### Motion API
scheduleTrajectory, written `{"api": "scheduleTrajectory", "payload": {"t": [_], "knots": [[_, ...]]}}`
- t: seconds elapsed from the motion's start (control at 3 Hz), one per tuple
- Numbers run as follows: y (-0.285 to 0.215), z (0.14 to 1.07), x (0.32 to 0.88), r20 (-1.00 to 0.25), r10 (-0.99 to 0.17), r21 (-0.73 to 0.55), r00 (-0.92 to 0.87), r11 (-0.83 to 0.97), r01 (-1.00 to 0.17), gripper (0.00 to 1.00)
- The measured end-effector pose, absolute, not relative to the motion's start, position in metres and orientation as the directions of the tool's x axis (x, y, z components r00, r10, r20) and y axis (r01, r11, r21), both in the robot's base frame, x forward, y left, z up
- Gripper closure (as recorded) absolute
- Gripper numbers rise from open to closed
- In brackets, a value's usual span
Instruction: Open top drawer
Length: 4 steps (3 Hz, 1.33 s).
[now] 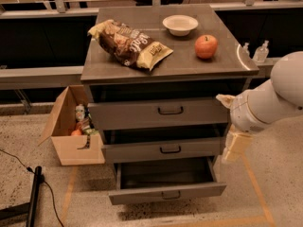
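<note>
The top drawer [142,115] is the grey front just under the cabinet top, with a small black bar handle [170,110] at its centre. A dark gap shows above its front. My gripper [235,145] hangs at the end of the white arm [270,103], to the right of the cabinet beside the middle drawer [142,151]. It is apart from the top drawer's handle and holds nothing that I can see. The bottom drawer [165,193] is pulled out and looks empty.
On the cabinet top [189,65] lie a chip bag [130,44], a white bowl [180,24] and a red apple [206,47]. An open cardboard box [75,141] with items stands at the cabinet's left. Two small bottles [260,51] stand behind on the right. A black pole [34,193] lies on the floor at the left.
</note>
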<state>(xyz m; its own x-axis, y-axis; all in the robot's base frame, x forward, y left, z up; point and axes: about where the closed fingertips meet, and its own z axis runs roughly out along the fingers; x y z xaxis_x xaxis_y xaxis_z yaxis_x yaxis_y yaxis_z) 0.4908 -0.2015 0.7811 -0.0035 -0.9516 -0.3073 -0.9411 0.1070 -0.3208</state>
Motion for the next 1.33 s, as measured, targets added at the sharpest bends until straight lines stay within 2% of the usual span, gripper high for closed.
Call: {"api": "scheduleTrajectory", "payload": {"t": [0.67, 1.33], "knots": [[-0.208, 0.745, 0.525, -0.329, -0.944, -0.304, -0.014, 0.120, -0.945, 0.00], [-0.211, 0.725, 0.573, -0.323, -0.946, -0.346, 0.002, 0.116, -0.931, 0.00]]}}
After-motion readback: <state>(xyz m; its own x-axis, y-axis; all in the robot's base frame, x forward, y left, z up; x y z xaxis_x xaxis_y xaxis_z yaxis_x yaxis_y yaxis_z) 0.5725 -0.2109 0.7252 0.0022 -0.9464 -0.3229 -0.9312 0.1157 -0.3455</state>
